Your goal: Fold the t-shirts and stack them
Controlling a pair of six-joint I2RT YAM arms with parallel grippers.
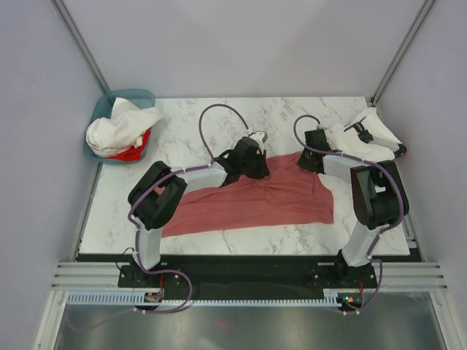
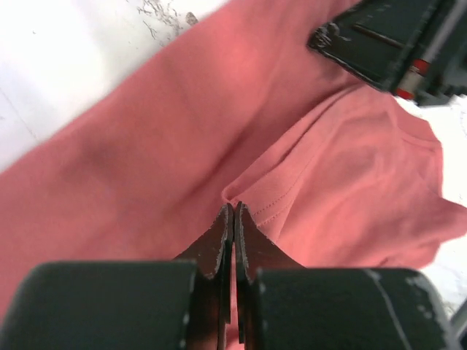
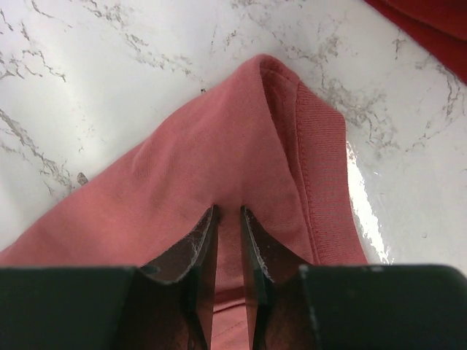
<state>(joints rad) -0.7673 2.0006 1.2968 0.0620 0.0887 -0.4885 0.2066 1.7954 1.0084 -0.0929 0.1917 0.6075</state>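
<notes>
A dusty salmon-red t-shirt lies spread across the middle of the marble table. My left gripper is at its far edge, shut on a raised fold of the cloth. My right gripper is at the far right corner, jaws pinched on the shirt next to its ribbed collar. White t-shirts and a bright red one are heaped in the basket. A white t-shirt with a black mark lies at the back right. A dark red cloth shows in the right wrist view's corner.
The teal plastic basket stands at the back left corner of the table. Grey walls and metal frame posts close in the back and sides. Bare marble shows in front of the shirt. The right gripper's body appears in the left wrist view.
</notes>
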